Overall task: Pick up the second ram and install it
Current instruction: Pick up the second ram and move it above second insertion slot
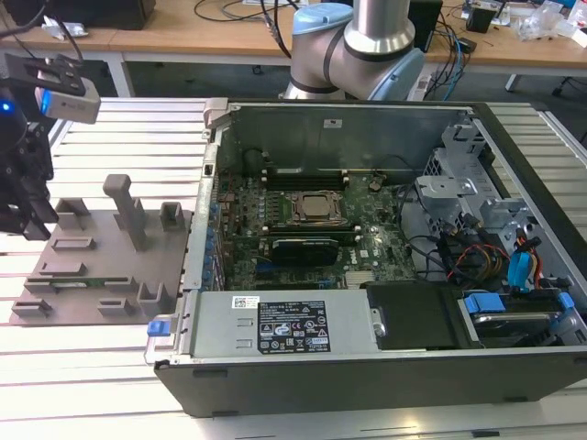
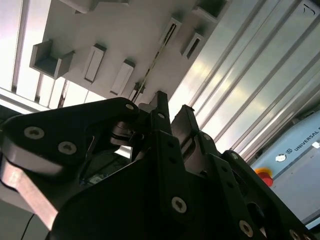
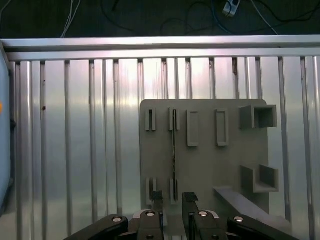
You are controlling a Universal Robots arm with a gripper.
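Observation:
The second ram (image 3: 173,150) is a thin green stick standing on edge in the slots of the grey holder plate (image 3: 205,160). In the second wrist view the second ram (image 2: 154,62) appears as a fine line running away from the fingers. My gripper (image 3: 173,198) hovers above the near end of the stick, open, with one fingertip on each side of its line and nothing held. In the exterior view the gripper (image 1: 32,225) hangs over the holder plate's (image 1: 101,266) end at the exterior view's left, away from the motherboard (image 1: 312,229).
The open computer case (image 1: 367,357) sits to the exterior view's right of the plate, with the CPU socket (image 1: 316,209) in the middle and cables and drive bays (image 1: 495,247) further right. Upright grey blocks (image 1: 128,211) rise from the plate. The table (image 3: 75,140) is ribbed metal.

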